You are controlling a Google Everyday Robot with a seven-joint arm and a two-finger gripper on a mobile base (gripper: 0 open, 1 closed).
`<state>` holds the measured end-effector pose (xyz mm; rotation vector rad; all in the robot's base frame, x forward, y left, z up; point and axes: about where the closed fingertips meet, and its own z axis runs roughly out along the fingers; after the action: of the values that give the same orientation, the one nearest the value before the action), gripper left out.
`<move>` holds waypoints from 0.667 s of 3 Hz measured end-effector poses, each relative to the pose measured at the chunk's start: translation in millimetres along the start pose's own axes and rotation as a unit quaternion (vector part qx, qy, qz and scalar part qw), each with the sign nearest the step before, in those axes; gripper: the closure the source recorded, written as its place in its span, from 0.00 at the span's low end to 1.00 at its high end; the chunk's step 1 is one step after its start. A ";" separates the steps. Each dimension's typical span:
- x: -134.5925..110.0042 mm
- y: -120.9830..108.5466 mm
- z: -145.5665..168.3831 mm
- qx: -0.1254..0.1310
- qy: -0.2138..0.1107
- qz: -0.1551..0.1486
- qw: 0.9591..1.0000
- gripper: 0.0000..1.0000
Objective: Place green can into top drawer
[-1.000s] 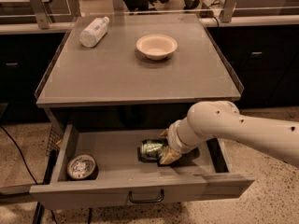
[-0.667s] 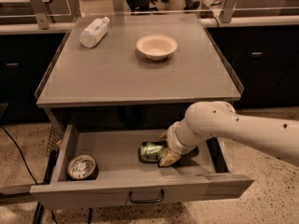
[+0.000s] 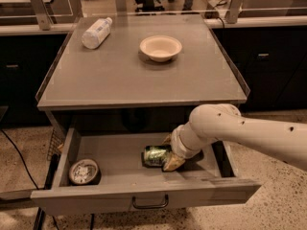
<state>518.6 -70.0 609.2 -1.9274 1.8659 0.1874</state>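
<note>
Noting top drawer (image 3: 144,195) standing wide open beneath cabinet top (image 3: 139,80), bar handle (image 3: 150,204) facing the camera.

Seeing green can (image 3: 154,155) on its side on the drawer floor, a little right of centre, long axis running left to right. Well apart from round silver-topped can (image 3: 84,171) at the drawer's left end. By the look of it resting on the floor rather than hanging above it, though not certain.

Gripper (image 3: 169,155) down inside the drawer, right at the can's right end, touching it or very nearly. Pale arm (image 3: 249,133) reaching in from the right, over the drawer's side wall. Cannot tell whether clamped on the can or let go of it.

Handling, by judgement only:
- thin aluminium, dented, so light and easy to crush further
- smooth skin, somewhat slippery
- lying sideways, so apt to roll toward front or back wall if nudged
- best taken across the round body near mid-length, with a modest squeeze, not by the end rims

Up on the cabinet top: white bottle (image 3: 97,31) lying on its side at back left, bowl (image 3: 160,47) near back centre.
</note>
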 end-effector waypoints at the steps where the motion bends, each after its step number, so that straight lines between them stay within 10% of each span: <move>1: 0.0 0.0 0.0 0.000 0.000 0.000 1.000 0.38; 2: 0.0 0.0 0.0 0.000 0.000 0.000 1.000 0.15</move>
<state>518.6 -70.0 609.2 -1.9274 1.8659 0.1874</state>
